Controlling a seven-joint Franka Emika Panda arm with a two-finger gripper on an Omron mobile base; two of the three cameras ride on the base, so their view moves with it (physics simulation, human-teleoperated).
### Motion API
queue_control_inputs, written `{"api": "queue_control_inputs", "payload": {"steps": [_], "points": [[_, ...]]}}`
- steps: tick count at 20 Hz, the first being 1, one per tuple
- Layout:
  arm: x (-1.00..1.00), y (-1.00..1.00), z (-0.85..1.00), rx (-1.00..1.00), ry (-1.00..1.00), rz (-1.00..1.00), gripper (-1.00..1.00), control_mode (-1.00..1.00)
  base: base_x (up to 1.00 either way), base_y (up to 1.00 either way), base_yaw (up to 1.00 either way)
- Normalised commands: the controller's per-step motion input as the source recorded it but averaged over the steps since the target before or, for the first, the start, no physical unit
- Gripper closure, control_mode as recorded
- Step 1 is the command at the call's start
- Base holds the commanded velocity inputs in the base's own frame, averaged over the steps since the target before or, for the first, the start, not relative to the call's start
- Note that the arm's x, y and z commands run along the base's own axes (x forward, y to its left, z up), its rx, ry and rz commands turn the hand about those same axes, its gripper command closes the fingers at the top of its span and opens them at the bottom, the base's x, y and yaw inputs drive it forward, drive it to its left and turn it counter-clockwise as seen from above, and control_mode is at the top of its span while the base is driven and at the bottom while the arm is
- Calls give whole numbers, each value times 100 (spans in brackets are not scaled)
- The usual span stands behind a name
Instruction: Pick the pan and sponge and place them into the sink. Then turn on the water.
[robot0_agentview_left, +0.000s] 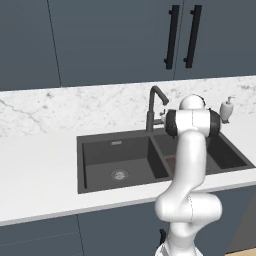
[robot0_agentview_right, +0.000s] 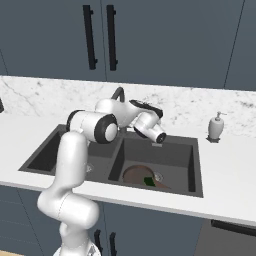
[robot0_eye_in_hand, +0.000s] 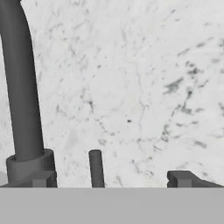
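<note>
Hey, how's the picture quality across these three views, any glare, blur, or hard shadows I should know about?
Left base view: flat even light, no glare, soft shading inside the sink. Right base view: equally even, slightly soft, the pan and sponge readable in the shaded basin. Hand view: close on the faucet, marble sharp, no blur.

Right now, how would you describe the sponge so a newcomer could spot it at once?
Find the dark double sink set in the white counter, and look into its right basin. A round brown pan lies on the bottom there, and the sponge rests at the pan's near edge. It is the small green block, far smaller than the pan.
</note>
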Motion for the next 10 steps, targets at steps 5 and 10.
{"api": "queue_control_inputs", "payload": {"steps": [5, 10], "points": [[29, 0, -25, 4, 10, 0, -100, -100, 0, 0, 0], [31, 0, -17, 3, 9, 0, -100, -100, 0, 0, 0]]}}
